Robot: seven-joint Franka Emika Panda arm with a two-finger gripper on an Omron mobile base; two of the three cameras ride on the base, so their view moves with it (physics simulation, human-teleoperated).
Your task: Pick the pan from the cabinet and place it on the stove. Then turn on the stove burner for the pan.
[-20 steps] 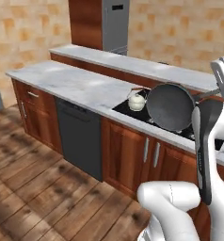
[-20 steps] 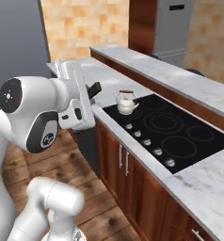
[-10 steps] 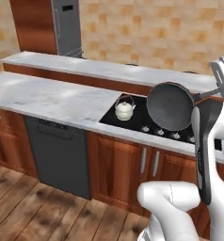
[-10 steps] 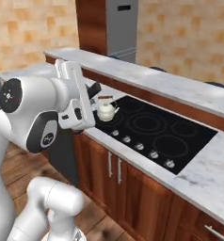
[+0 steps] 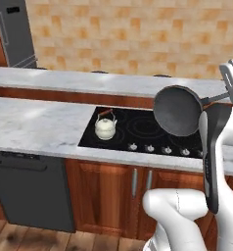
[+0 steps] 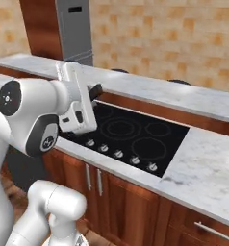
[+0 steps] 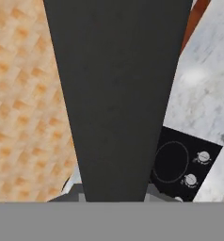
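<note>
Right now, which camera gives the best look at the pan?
The left base view: the whole round pan shows there, tilted on edge in the air above the stove, its handle running right toward the hand. The hand view gives just a close dark stretch of its handle. In the right base view the arm hides nearly all of it.

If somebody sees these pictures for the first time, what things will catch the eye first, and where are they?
The dark frying pan stands out first: it hangs tilted in the air above the right part of the black cooktop, held by its handle at the claw. Next comes the white kettle, standing on the left side of the cooktop behind the row of silver knobs.
</note>
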